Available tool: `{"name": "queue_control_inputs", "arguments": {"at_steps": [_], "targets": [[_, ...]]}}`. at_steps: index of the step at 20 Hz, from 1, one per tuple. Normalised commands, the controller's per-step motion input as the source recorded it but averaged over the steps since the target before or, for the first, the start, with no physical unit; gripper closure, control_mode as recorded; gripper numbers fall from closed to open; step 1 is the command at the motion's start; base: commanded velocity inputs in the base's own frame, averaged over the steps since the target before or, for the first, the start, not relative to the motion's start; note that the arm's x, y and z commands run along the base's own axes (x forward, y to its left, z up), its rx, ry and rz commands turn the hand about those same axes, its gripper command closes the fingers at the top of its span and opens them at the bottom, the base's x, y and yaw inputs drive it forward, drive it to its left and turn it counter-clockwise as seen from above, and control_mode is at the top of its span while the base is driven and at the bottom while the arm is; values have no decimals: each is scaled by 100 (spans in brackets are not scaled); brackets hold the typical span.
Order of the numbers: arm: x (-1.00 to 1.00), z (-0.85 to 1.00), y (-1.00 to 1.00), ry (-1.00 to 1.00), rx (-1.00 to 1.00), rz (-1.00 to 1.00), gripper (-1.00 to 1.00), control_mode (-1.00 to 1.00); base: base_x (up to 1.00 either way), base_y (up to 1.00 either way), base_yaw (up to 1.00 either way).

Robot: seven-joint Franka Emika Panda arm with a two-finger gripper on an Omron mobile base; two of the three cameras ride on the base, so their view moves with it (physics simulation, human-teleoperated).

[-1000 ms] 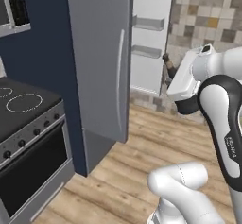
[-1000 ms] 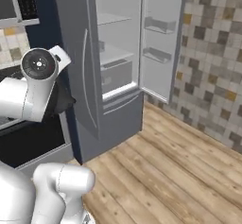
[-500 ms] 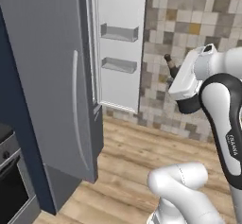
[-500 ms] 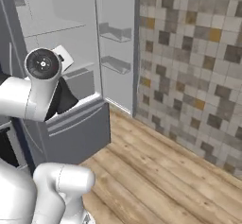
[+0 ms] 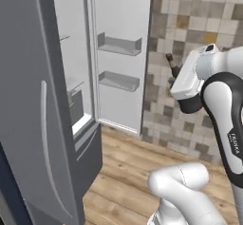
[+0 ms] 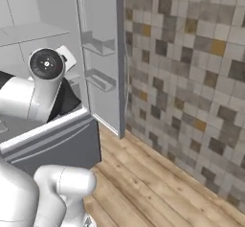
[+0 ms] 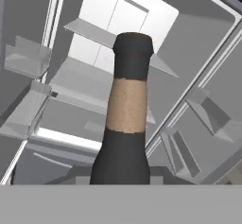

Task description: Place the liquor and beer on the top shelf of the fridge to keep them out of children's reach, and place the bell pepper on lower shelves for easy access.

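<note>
Base has swung toward the open fridge, stove gone from view. Gripper fingers closed tight on the liquor, bottle held upright, facing the shelves. Risk: neck clips the door bins or top shelf edge on approach, tilting or slipping it.

Mosaic tile wall: beige, grey, brown, few orange squares. Wood plank floor light brown, meets wall at base.

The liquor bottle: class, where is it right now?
The liquor bottle is held in the end effector, its neck central in the hand view, pointing toward the open fridge and its shelves.
</note>
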Motion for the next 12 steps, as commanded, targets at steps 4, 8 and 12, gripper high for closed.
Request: {"name": "queue_control_inputs", "arguments": {"at_steps": [4,8,12], "targets": [[0,0,0,0,0,0,100,100,56,-6,30],[0,0,0,0,0,0,100,100,30,0,33],[0,0,0,0,0,0,100,100,18,0,38]]}}
